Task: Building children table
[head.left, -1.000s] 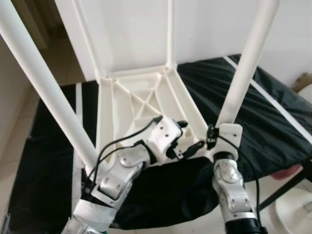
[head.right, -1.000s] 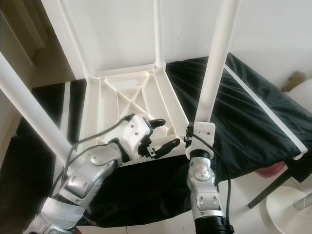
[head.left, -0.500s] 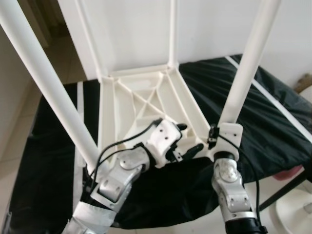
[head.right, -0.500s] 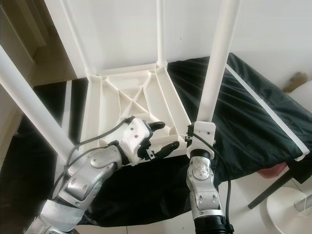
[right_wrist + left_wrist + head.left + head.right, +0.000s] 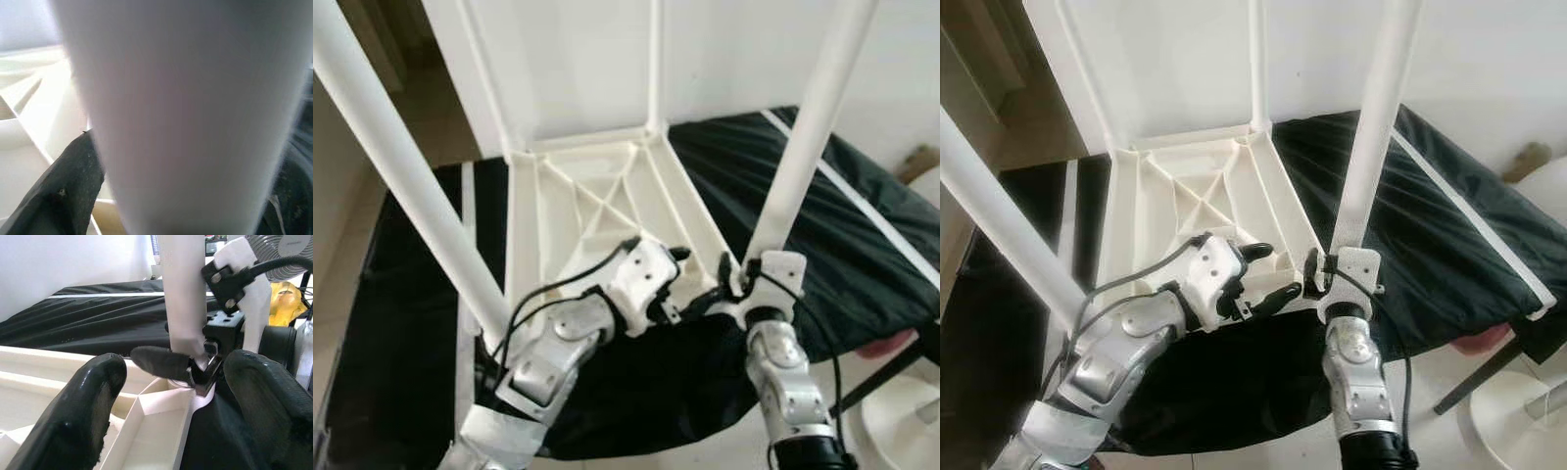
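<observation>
Black sheet [image 5: 1449, 245] under upturned white table [image 5: 1185, 196]; right end effector [image 5: 1317, 279] open around leg [image 5: 1371, 127]; left end effector [image 5: 1268, 274] released.

Right pincer [image 5: 1317, 279] opened around the table leg [image 5: 1371, 137].

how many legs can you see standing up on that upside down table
4. Near left leg, near right leg with the right pincer open around it low down, far right leg, far left leg. Table lies on black cloth.

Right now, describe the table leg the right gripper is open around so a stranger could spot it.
An upturned white tabletop lies on black cloth, four white legs rising from its corners. That leg stands at the near right corner. Only it has the right gripper open at its base.
</observation>
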### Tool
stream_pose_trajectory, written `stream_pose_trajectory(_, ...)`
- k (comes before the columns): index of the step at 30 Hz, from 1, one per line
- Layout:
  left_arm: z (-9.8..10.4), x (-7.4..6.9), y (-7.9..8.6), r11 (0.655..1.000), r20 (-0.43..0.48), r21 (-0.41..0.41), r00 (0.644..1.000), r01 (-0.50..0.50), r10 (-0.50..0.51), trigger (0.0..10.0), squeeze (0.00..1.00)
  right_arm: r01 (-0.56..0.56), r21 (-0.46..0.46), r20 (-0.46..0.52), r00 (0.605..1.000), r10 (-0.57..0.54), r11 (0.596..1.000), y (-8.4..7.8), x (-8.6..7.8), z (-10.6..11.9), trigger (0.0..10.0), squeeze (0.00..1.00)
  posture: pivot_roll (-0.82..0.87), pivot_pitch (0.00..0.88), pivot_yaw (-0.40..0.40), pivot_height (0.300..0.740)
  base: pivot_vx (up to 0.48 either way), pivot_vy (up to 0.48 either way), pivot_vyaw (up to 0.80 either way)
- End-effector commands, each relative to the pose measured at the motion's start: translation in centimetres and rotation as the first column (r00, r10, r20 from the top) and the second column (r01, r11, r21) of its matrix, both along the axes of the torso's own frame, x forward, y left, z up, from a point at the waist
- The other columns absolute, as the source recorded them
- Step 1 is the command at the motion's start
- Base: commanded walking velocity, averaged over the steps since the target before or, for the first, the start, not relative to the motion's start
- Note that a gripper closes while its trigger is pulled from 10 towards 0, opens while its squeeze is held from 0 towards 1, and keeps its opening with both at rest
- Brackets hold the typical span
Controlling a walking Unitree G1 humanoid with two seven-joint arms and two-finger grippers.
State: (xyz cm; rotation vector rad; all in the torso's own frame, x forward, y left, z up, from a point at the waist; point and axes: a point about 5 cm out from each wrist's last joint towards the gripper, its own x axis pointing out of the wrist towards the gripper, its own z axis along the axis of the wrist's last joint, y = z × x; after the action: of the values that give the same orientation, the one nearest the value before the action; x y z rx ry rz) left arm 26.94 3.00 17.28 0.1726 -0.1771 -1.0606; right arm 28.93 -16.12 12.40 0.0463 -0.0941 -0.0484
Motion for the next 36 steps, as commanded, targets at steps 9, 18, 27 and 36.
stream_pose_trajectory(9, 0.4, -0.2, 0.2, 0.999, 0.01, 0.012, 0.999, 0.037, -0.037, 10.0, 0.0, -0.392, -0.13, 0.005, 0.918, 0.396, 0.911, -1.2, 1.3, 2.4, 10.0, 0.0, -0.04, 0.0, 0.041, 0.74, 0.0, 0.0, 0.0)
stream_pose_trajectory(18, 0.7, 0.3, 0.2, 1.0, 0.021, 0.008, 1.0, 0.023, -0.023, 10.0, 0.0, -0.559, -0.202, -0.11, 0.829, 0.549, 0.804, -1.2, 1.5, 1.7, 3.8, 0.0, -0.03, 0.0, 0.039, 0.74, 0.0, 0.0, 0.0)
stream_pose_trajectory(27, 0.6, 0.2, 0.5, 1.0, 0.019, 0.008, 1.0, 0.008, -0.008, 10.0, 0.0, -0.612, -0.186, -0.19, 0.79, 0.583, 0.769, -2.0, 0.7, 0.3, 0.0, 0.0, -0.02, 0.0, 0.034, 0.74, 0.0, 0.0, 0.0)
stream_pose_trajectory(36, 0.6, 0.3, 0.5, 1.0, 0.016, 0.008, 1.0, 0.012, -0.012, 10.0, 0.0, -0.541, -0.175, -0.184, 0.839, 0.513, 0.822, -3.1, 1.0, 0.6, 10.0, 0.0, -0.03, 0.0, 0.04, 0.74, 0.0, 0.0, 0.0)
